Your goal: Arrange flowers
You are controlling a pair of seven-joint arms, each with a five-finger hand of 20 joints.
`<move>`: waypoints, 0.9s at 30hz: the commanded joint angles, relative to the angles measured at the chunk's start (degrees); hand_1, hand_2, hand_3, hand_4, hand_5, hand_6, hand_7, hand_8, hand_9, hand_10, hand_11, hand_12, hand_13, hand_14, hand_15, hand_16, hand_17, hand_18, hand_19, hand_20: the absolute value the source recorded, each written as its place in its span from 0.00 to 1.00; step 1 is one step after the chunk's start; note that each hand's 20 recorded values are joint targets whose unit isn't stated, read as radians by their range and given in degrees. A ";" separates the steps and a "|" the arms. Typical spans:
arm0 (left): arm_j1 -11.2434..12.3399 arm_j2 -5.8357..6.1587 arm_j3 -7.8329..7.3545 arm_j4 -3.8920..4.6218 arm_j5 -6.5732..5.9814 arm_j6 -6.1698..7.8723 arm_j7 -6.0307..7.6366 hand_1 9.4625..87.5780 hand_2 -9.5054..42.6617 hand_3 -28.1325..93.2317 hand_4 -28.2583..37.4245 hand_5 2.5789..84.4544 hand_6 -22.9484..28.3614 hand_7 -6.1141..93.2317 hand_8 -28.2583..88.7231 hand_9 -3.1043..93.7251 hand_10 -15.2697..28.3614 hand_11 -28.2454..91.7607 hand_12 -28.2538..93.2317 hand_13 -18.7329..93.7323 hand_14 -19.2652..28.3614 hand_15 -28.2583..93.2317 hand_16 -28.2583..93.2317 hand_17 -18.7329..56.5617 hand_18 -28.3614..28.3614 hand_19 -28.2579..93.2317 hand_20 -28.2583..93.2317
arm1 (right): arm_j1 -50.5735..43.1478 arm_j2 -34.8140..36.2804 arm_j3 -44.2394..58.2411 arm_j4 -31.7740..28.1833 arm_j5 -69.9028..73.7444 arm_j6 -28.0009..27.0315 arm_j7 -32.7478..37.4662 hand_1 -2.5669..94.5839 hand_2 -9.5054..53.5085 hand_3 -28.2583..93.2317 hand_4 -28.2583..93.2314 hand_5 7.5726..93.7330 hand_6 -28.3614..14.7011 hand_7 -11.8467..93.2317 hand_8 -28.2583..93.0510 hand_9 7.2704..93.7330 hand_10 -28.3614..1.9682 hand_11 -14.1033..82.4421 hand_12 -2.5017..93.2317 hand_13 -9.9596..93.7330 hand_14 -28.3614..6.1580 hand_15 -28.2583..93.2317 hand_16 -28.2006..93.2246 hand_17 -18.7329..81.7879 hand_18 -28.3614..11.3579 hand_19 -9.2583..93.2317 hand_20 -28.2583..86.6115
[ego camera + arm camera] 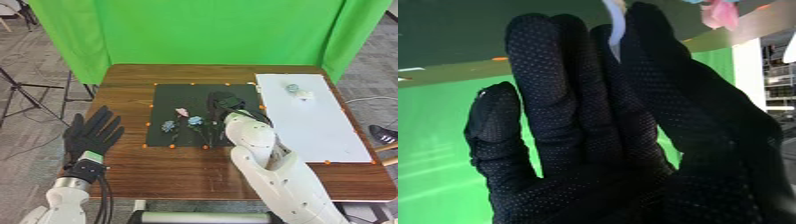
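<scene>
Head view, blue flowers (195, 120), blooms pointing forward, stems toward the robot

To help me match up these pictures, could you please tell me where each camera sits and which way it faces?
Head view: sits on the robot's head, looking forward and down at the brown table; both white arms show, with the left hand and the right hand.
Right wrist view: sits on the right arm's wrist, looking along that hand's black glove towards the green backdrop; the palm and fingers show large.
Shared: the right hand, the backdrop and a pink flower, likely the same one.
</scene>
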 commanded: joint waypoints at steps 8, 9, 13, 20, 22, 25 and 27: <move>0.06 -0.38 -0.36 -0.16 -0.69 0.75 -1.17 0.17 0.37 0.82 0.00 0.43 0.59 0.21 0.17 0.35 0.62 0.38 0.33 0.35 0.68 0.48 0.19 0.16 0.74 0.50 0.33 | -0.75 -0.21 0.14 -0.69 -0.07 -1.51 0.98 0.55 0.00 0.77 0.00 0.63 0.59 0.30 0.13 0.70 0.49 0.35 0.23 0.72 0.52 0.66 0.43 0.50 0.10 0.90 0.62; 0.28 -0.22 -0.31 -0.37 -0.87 1.00 -0.78 0.17 0.37 0.83 0.00 0.43 0.59 0.22 0.17 0.35 0.62 0.38 0.33 0.35 0.68 0.48 0.19 0.16 0.74 0.50 0.33 | -0.74 -0.24 0.18 -0.78 0.11 -2.14 1.07 0.61 0.00 0.69 0.00 0.63 0.59 0.30 0.13 0.70 0.49 0.35 0.23 0.72 0.52 0.66 0.43 0.50 0.10 0.90 0.63; -0.07 -1.07 -0.70 -0.23 0.09 0.75 -2.05 0.18 0.36 0.82 0.00 0.43 0.59 0.22 0.17 0.35 0.62 0.38 0.33 0.35 0.69 0.48 0.19 0.16 0.74 0.50 0.33 | -0.89 -0.31 0.58 -0.78 0.55 -2.50 2.10 0.79 0.00 0.38 0.00 0.63 0.59 0.29 0.13 0.69 0.49 0.35 0.23 0.71 0.52 0.66 0.43 0.49 0.12 0.90 0.64; 0.44 0.13 -0.39 -0.52 -0.98 0.89 -0.94 0.18 0.36 0.82 0.00 0.43 0.59 0.22 0.17 0.35 0.62 0.38 0.33 0.36 0.69 0.49 0.19 0.16 0.74 0.50 0.33 | -1.53 0.31 2.97 -2.76 2.91 -3.29 4.00 0.84 0.00 0.17 0.16 0.62 0.59 0.27 0.15 0.68 0.49 0.33 0.25 0.70 0.53 0.65 0.44 0.47 0.17 0.88 0.66; 0.87 0.24 -0.54 -0.72 -1.06 0.90 -0.64 0.18 0.36 0.82 0.00 0.43 0.59 0.22 0.17 0.35 0.62 0.38 0.33 0.36 0.69 0.49 0.19 0.16 0.74 0.50 0.33 | -1.69 0.61 4.05 -3.72 3.77 -2.70 4.26 0.83 0.00 0.15 0.17 0.61 0.58 0.26 0.15 0.66 0.48 0.33 0.24 0.69 0.52 0.65 0.44 0.47 0.17 0.88 0.67; 1.02 0.40 -0.40 -0.79 -1.24 1.12 0.11 0.18 0.36 0.83 0.00 0.43 0.59 0.22 0.17 0.35 0.62 0.38 0.33 0.36 0.69 0.49 0.19 0.16 0.74 0.50 0.33 | -1.48 0.92 4.95 -4.68 4.72 -2.81 4.26 0.81 0.00 0.17 0.16 0.60 0.56 0.26 0.15 0.65 0.45 0.33 0.24 0.68 0.49 0.66 0.43 0.48 0.14 0.89 0.66; 0.71 0.22 -0.39 -0.53 -1.30 0.68 -0.02 0.18 0.36 0.82 0.00 0.43 0.59 0.22 0.17 0.35 0.62 0.38 0.33 0.36 0.69 0.49 0.19 0.16 0.74 0.51 0.33 | -1.32 0.97 5.24 -5.16 5.56 -3.57 4.43 0.79 0.00 0.21 0.14 0.59 0.54 0.26 0.15 0.64 0.42 0.32 0.23 0.68 0.47 0.67 0.42 0.48 0.11 0.89 0.65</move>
